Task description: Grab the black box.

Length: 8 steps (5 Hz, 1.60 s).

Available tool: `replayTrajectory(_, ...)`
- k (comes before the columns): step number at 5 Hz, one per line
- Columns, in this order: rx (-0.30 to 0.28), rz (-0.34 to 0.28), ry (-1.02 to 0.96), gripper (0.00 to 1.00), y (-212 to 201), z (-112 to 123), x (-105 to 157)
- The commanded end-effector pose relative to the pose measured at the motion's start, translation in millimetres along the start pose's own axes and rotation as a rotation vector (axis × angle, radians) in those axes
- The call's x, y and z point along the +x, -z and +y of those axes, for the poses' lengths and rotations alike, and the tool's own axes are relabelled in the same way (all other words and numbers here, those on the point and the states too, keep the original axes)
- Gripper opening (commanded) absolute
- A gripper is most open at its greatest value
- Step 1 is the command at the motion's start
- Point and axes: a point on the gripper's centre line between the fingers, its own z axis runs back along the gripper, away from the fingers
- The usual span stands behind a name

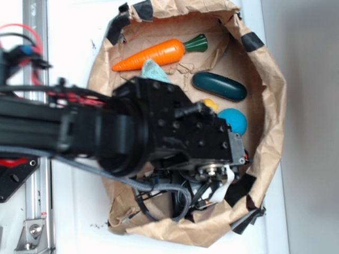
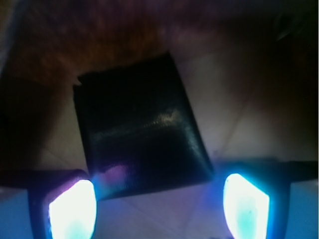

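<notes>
Two glowing blue-white fingertips (image 2: 72,209) fill the near edge of the wrist view, one at lower left and one at lower right, set wide apart. The gripper (image 2: 159,206) is spread open and grasps nothing. Between and just beyond the fingertips lies the black box (image 2: 142,132), flat, glossy, with a faint grey sheen, turned slightly askew on pale brown paper. Its near corners come close to both fingertips; whether they touch is unclear in the dim light.

From the exterior view, the black robot arm (image 1: 106,135) reaches in from the left and covers the middle of a crumpled brown paper nest (image 1: 273,111) edged with black tape patches (image 1: 251,39). The gripper end points down over the near right part of the paper, and the box itself is hidden beneath it. Just beyond the arm, to the right, sits a blue ball (image 1: 234,120) with a small yellow object (image 1: 210,103) beside it. Farther back lies a dark green capsule (image 1: 219,86). Farthest is an orange toy carrot (image 1: 156,54) with a green top, lying across the paper, and a pale teal scrap (image 1: 153,70) just near of it.
</notes>
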Motion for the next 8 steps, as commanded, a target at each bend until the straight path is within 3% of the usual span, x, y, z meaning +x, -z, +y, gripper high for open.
replayTrajectory(1, 0.004, -0.015, 0.138, 1.00, 5.4, -30.4, 24.2)
replayTrajectory(2, 0.026, -0.045, 0.117, 1.00, -1.0, -27.9, 21.0)
replayTrajectory(4, 0.146, -0.146, -0.032, 1.00, -52.7, -17.7, -26.5)
replayTrajectory(5, 0.150, -0.207, -0.045, 1.00, -68.8, -8.3, -33.8)
replayTrajectory(6, 0.121, -0.220, -0.029, 1.00, -65.9, -3.5, -25.0)
replayTrajectory(8, 0.061, -0.176, 0.065, 1.00, -41.8, -4.9, 0.4)
